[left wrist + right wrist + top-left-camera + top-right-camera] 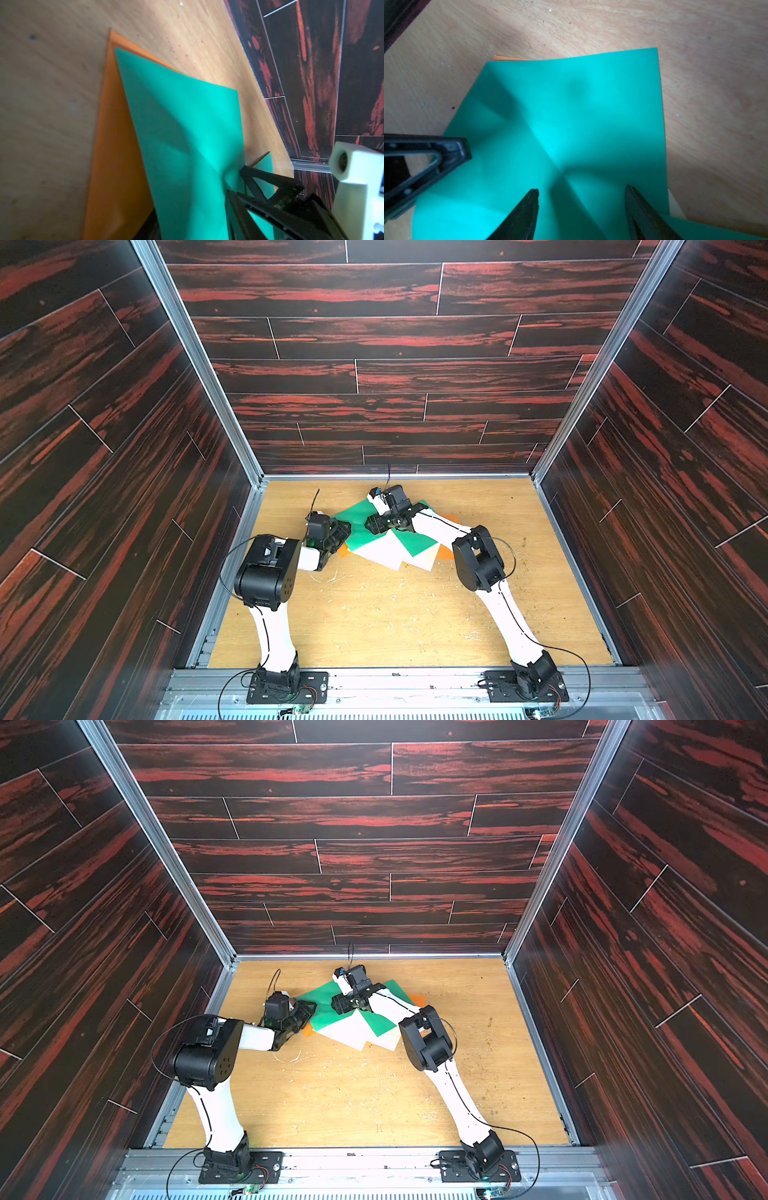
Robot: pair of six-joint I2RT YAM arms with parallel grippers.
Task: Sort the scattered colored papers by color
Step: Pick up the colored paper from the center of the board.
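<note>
While all papers [382, 551] lie overlapped in one heap at 12 o'clock, nothing looks sorted. Above them the right gripper [581, 190] gapes, empty; of the left gripper [340, 532], at the heap's 9 o'clock, I cannot tell.

- No text, label, brand, number or sign can be read in any view
- Green paper [571, 124], seen close in both wrist views: plain colour and creases, no print
- Worktop [374, 614]: wood grain and scuffs only, no marking
- Small board by the left arm's base [298, 709] in a top view: too small to read any lettering
</note>
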